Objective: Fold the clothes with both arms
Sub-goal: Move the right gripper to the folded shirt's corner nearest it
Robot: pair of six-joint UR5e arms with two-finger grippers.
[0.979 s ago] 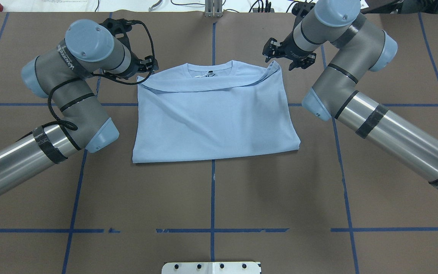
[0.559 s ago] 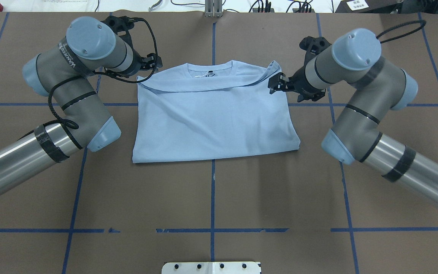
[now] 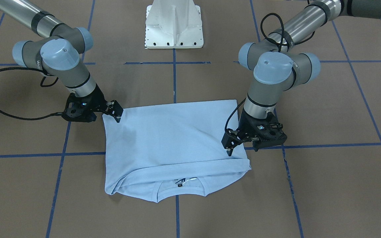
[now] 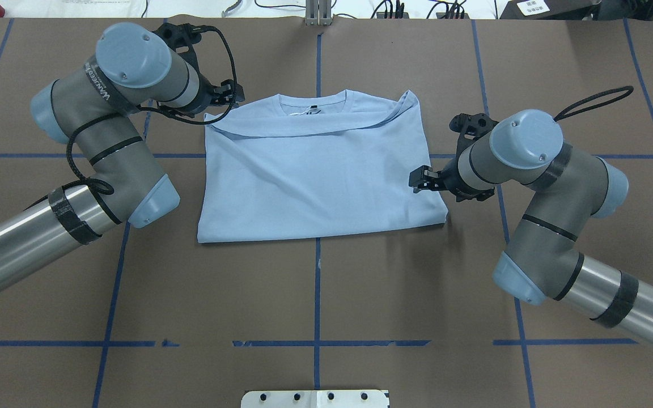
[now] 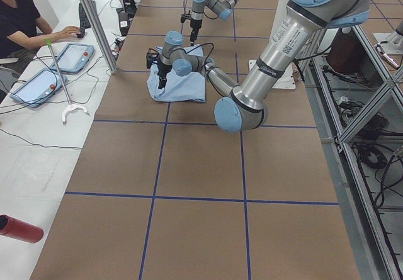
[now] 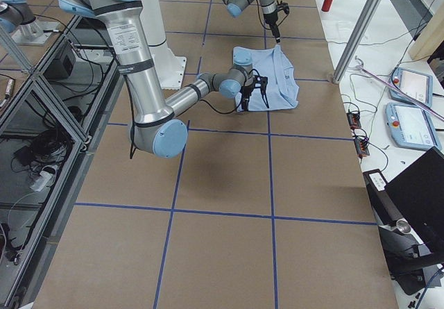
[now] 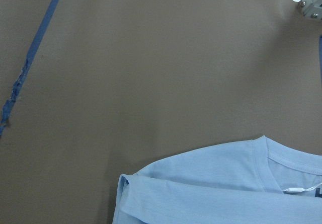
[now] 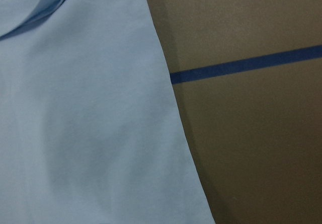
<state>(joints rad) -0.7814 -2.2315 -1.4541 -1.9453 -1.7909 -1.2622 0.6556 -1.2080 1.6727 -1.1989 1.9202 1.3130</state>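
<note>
The pale light-blue T-shirt [image 4: 321, 170] [image 3: 170, 138] lies folded flat on the brown table, its neckline at the far edge and a folded band across the top. My left gripper [image 4: 234, 95] [image 3: 229, 145] hovers at the shirt's far left corner, open, with no cloth between its fingers. My right gripper [image 4: 419, 180] [image 3: 117, 112] sits at the shirt's right edge near the lower corner, also open and empty. The left wrist view shows the shirt [image 7: 226, 183] by its corner and collar. The right wrist view shows the shirt [image 8: 85, 123] by its straight side edge.
The white pedestal base [image 3: 174, 26] stands at the robot's side of the table. Blue tape lines [image 4: 316, 294] grid the brown surface. A person [image 5: 19, 16] sits at a side desk with tablets, beside a metal post [image 5: 94, 22].
My right arm swung from the shirt's far right corner back along its right edge to near the lower corner. The left arm barely shifted. The shirt stayed put.
</note>
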